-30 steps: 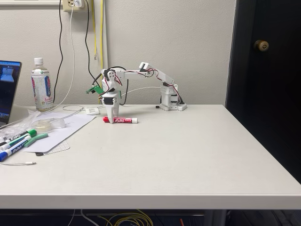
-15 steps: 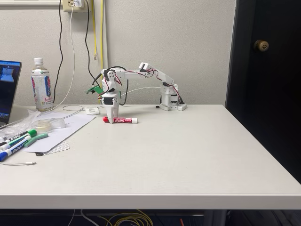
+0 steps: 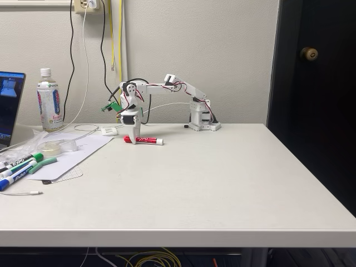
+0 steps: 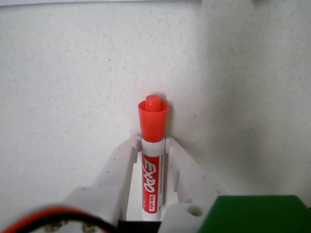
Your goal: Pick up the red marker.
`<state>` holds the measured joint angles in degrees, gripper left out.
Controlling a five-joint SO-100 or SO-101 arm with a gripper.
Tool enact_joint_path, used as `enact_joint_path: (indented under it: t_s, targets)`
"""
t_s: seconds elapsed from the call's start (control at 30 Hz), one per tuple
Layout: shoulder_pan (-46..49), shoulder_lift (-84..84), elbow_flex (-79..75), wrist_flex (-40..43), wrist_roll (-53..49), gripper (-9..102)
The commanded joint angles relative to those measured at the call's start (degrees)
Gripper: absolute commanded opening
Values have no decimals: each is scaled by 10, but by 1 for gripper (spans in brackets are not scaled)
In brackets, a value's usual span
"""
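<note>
Wrist view showed the gripper (image 4: 153,145) clenched on the red marker (image 4: 153,170) just below its cap, low over the surface (image 3: 222,178). A straight, slow lift would likely keep it from slipping.

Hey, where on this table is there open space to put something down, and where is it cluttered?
In the fixed view the table is bare across its middle, front and right side, from the red marker and arm base out to the edges. The left end is crowded: green and blue markers, paper, a bottle and laptop.
</note>
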<state>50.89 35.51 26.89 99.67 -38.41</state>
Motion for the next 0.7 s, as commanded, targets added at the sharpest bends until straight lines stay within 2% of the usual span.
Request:
enact_joint_path:
  t_s: [0.0,0.23,0.67]
  targets:
    - [4,10,-18,4,-7,8]
    - [4,14,-18,4,-16,4]
    - [11,15,-12,4,-21,4]
